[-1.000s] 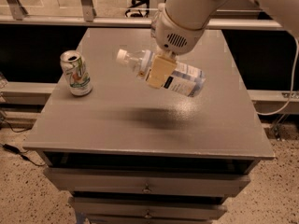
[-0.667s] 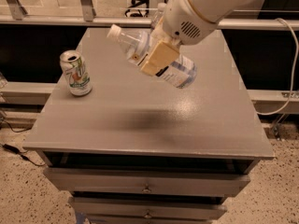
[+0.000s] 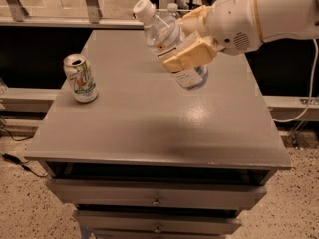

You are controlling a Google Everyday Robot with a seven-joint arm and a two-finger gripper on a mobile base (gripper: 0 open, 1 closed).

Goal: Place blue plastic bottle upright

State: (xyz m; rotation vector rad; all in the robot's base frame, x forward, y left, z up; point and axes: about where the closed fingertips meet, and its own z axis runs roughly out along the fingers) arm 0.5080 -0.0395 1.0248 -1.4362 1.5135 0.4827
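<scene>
While jaws hold it midair, blue plastic bottle (image 3: 162,34) now tilts steeper.

Tilted blue plastic bottle (image 3: 162,34) in claw (image 3: 177,41)

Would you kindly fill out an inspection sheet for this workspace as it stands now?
Surface: grey table, with a shadow under the bottle.
Job's things: bottle held in the air above the table, tilted, cap toward the upper left; not upright.
Clutter: can standing upright near the left edge.
Gripper: gripper above the table's far right part, shut on the bottle's middle.
Cables: white cable hanging at the right; dark cable on the floor at the left.
Surroundings: drawers under the table; speckled floor.
</scene>
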